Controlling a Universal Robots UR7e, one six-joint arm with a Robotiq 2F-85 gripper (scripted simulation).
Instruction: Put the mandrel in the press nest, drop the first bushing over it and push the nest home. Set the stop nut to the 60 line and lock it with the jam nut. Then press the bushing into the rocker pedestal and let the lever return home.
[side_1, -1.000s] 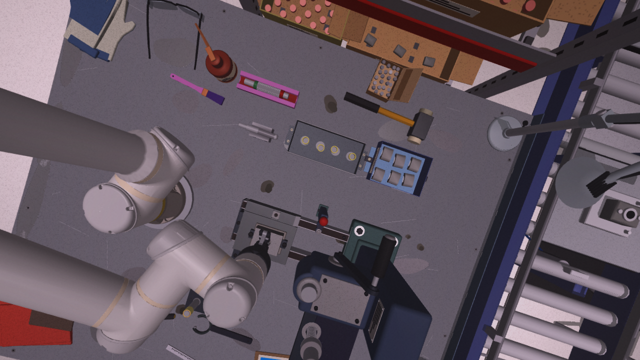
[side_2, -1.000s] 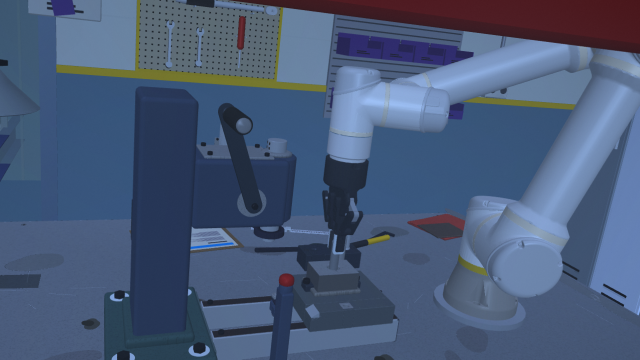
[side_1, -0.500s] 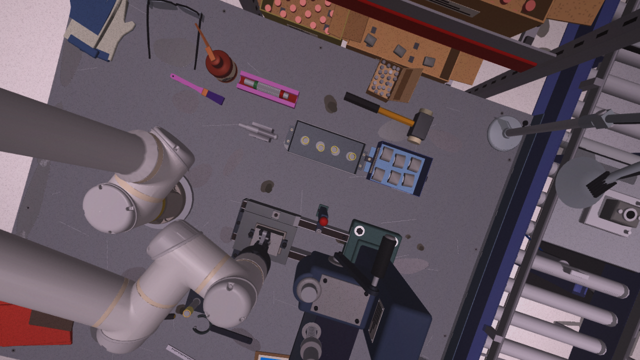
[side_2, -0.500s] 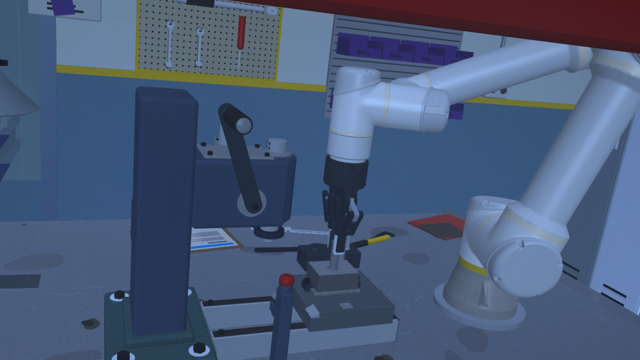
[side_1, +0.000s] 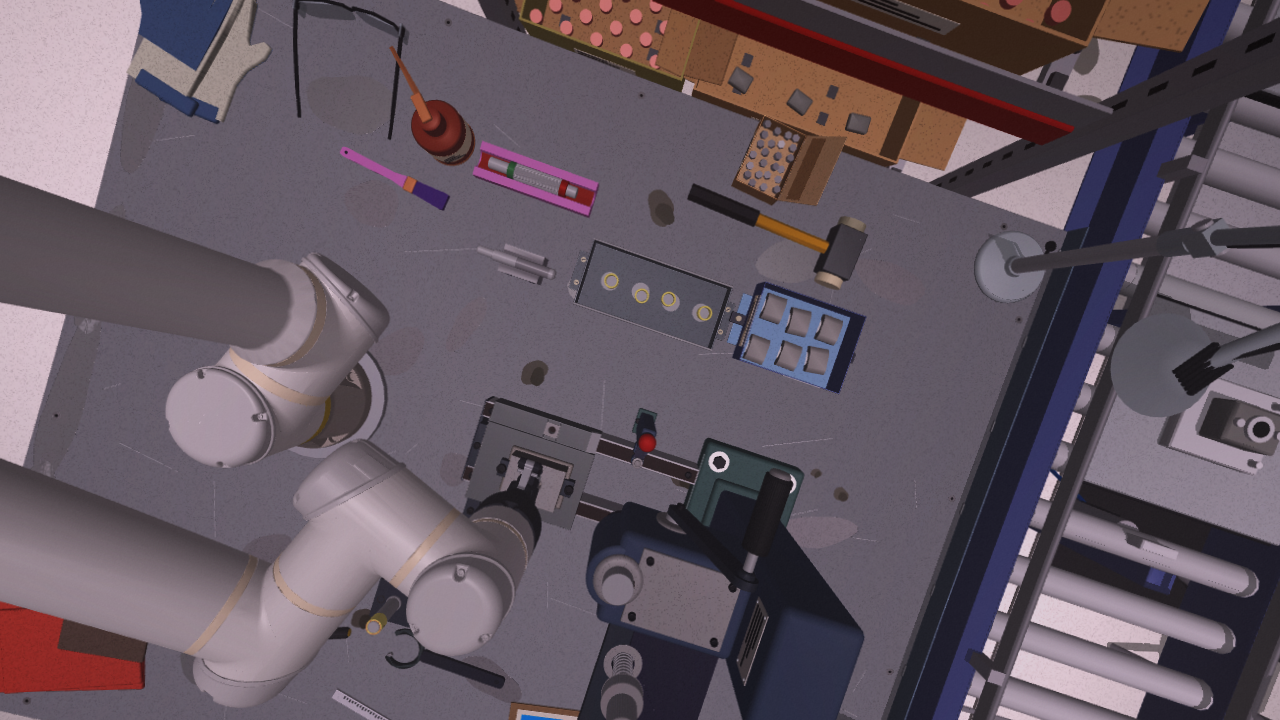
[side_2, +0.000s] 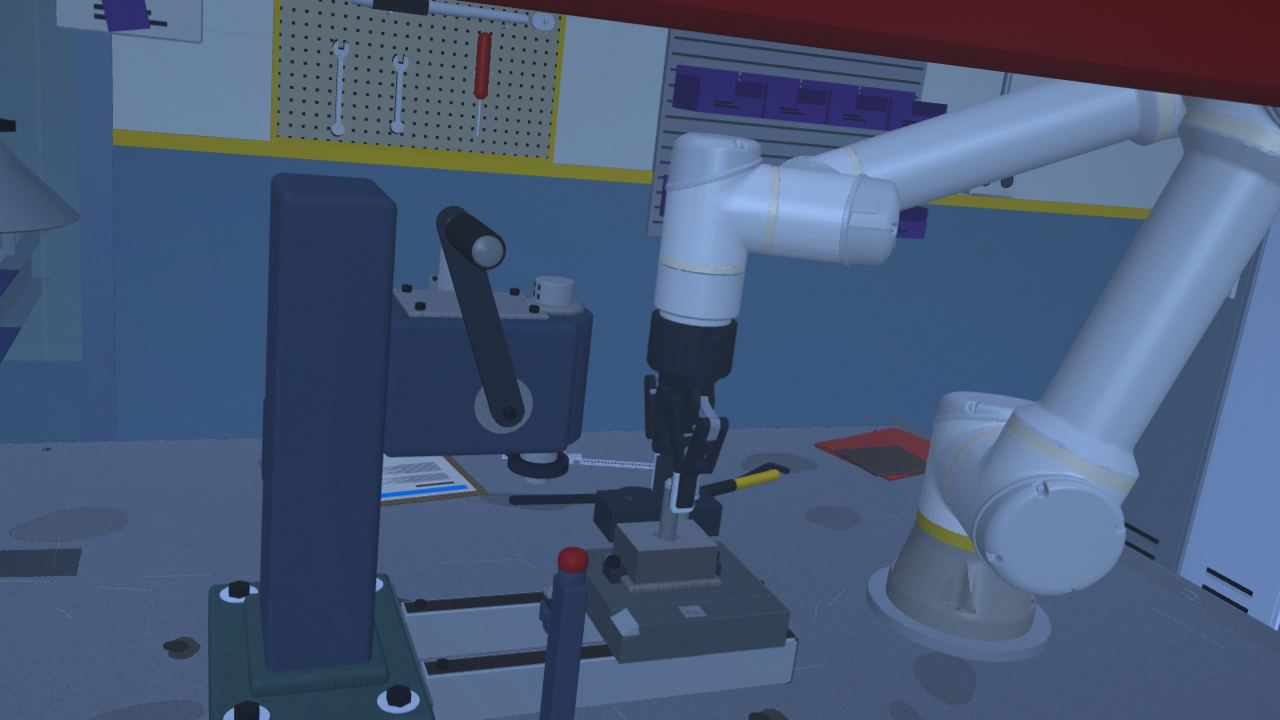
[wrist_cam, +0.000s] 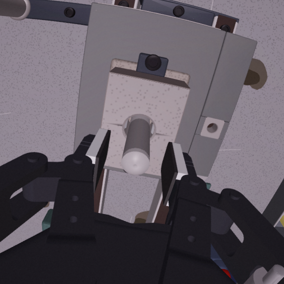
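The grey mandrel (wrist_cam: 136, 144) stands upright in the bore of the pale rocker pedestal (wrist_cam: 144, 116), which sits in the grey press nest (side_2: 685, 604) on its slide rails at the end away from the press. My gripper (wrist_cam: 136, 159) is open around the mandrel's rounded top and holds nothing. Four brass-rimmed bushings sit in a dark tray (side_1: 652, 294) across the bench. The press (side_2: 331, 421) stands with its lever (side_2: 483, 322) raised. The stop nut and jam nut are not clear to me.
A red-topped post (side_2: 571, 618) stands by the rails just beside the nest. A hammer (side_1: 779, 228), a blue parts tray (side_1: 795, 336), spare pins (side_1: 519, 262) and a pink case (side_1: 535, 179) lie farther off. A wrench (side_1: 448, 667) lies near the arm.
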